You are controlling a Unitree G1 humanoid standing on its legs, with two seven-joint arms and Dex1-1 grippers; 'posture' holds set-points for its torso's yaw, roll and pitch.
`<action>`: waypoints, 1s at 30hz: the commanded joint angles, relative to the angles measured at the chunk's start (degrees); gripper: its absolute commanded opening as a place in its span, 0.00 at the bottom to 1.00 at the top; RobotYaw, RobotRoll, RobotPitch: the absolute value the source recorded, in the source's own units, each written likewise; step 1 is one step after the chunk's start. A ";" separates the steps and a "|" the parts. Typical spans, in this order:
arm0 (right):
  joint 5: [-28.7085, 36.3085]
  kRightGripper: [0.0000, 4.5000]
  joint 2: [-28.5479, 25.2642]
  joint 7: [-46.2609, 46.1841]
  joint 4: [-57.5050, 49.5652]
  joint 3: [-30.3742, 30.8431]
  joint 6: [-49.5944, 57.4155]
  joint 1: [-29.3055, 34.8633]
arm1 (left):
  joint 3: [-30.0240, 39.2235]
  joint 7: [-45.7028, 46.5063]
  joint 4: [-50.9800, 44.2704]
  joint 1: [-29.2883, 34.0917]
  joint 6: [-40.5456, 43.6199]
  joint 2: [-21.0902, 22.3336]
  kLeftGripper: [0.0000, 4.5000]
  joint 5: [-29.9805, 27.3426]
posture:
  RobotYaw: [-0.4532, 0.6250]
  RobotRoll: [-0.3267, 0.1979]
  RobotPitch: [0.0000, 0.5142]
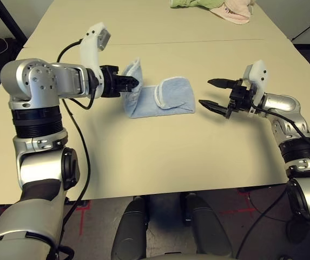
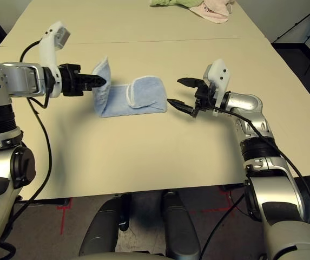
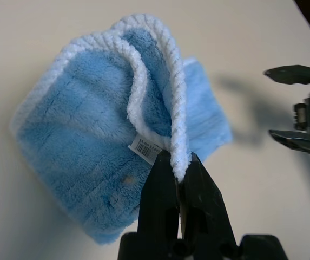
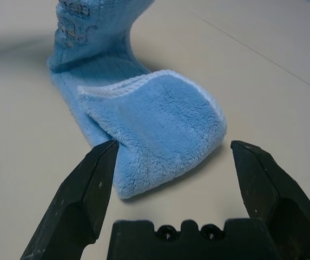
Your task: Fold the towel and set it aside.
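On table: L claw pinches towel white edge, lifted; R claw wide, just beside fold.

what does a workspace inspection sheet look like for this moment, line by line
surface: beige table, a seam running across its far part.
job's things: light blue terry towel with white stitched edging, partly folded, right end doubled over flat, left end lifted off the table.
clutter: green cloth and pink cloth bunched at the far edge.
grippers: left gripper shut on the towel's white edging; right gripper open, beside the towel's folded end, not touching.
cables: black cable hanging along the left arm; another along the right forearm.
surroundings: dark floor with red tape marks below the near table edge.
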 commanded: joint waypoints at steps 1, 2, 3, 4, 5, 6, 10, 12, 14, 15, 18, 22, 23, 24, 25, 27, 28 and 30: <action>-0.80 1.00 -0.28 -0.45 1.80 -0.08 -0.71 -0.40 | -1.44 -0.80 1.13 -1.34 -0.45 -1.51 0.01 0.91 | 0.46 0.62 0.34; -0.81 1.00 -0.27 -0.39 2.02 -0.03 -0.61 -0.51 | -1.88 -0.90 1.25 -1.32 -0.56 -1.97 0.01 1.00 | 0.46 0.62 0.34; -0.76 1.00 -0.27 -0.19 2.22 0.00 -0.35 -0.60 | -2.49 -1.13 1.28 -1.17 -0.61 -2.25 0.01 1.06 | 0.46 0.62 0.34; -0.79 1.00 -0.32 0.04 2.47 0.04 -0.35 -0.71 | -3.21 -1.48 1.26 -0.96 -0.85 -2.31 0.01 1.14 | 0.46 0.62 0.34; -0.76 1.00 -0.39 0.45 2.85 0.06 -0.21 -0.89 | -3.70 -1.70 1.56 -0.82 -1.29 -2.42 0.01 1.38 | 0.46 0.62 0.35; -0.75 1.00 -0.44 0.73 3.13 0.07 -0.15 -1.02 | -4.01 -1.87 1.80 -0.76 -1.63 -2.43 0.01 1.57 | 0.46 0.62 0.35; -1.21 1.00 -0.84 1.67 4.38 0.19 -0.75 -1.71 | -6.35 -3.49 3.57 -0.69 -3.84 -1.74 0.01 2.66 | 0.46 0.62 0.35; -1.29 1.00 -0.72 1.66 4.76 0.07 -0.93 -1.97 | -7.72 -4.55 4.46 -0.89 -5.01 -1.33 0.01 3.28 | 0.46 0.62 0.34; -1.27 1.00 -0.51 1.57 4.80 0.03 -1.03 -2.02 | -9.30 -5.67 5.65 -1.35 -6.45 -1.00 0.01 4.00 | 0.46 0.62 0.34; -1.27 1.00 -0.37 1.51 4.68 0.07 -1.06 -1.94 | -9.83 -6.18 6.35 -1.73 -7.04 -1.08 0.01 4.28 | 0.46 0.62 0.34; -1.18 1.00 -0.03 1.38 4.41 0.09 -1.06 -1.72 | -11.63 -7.62 7.98 -2.95 -8.74 -1.60 0.01 5.21 | 0.46 0.62 0.34; -1.19 1.00 0.27 1.25 4.22 0.16 -1.06 -1.62 | -12.54 -8.84 10.48 -4.98 -10.52 -3.45 0.01 5.95 | 0.46 0.62 0.33; -1.19 1.00 0.29 1.25 4.17 0.17 -1.07 -1.58 | -12.10 -8.86 11.13 -5.59 -10.72 -4.26 0.01 5.92 | 0.46 0.62 0.32; -1.19 1.00 0.31 1.26 4.13 0.17 -1.07 -1.54 | -11.74 -8.83 11.63 -6.15 -10.89 -4.96 0.01 5.94 | 0.46 0.62 0.32; -1.20 1.00 0.32 1.25 4.10 0.18 -1.08 -1.51 | -11.35 -8.73 12.04 -6.63 -10.99 -5.60 0.01 5.93 | 0.46 0.62 0.32; -1.22 1.00 0.35 1.25 4.04 0.20 -1.11 -1.46 | -10.83 -8.71 12.33 -7.28 -11.00 -6.58 0.01 5.81 | 0.46 0.62 0.32; -1.22 1.00 0.37 1.25 4.04 0.19 -1.12 -1.45 | -10.94 -8.87 12.18 -7.41 -10.95 -6.86 0.01 5.82 | 0.46 0.62 0.32; -1.22 1.00 0.41 1.25 4.07 0.19 -1.16 -1.47 | -12.90 -9.86 11.33 -7.18 -11.47 -6.43 0.01 6.53 | 0.46 0.62 0.32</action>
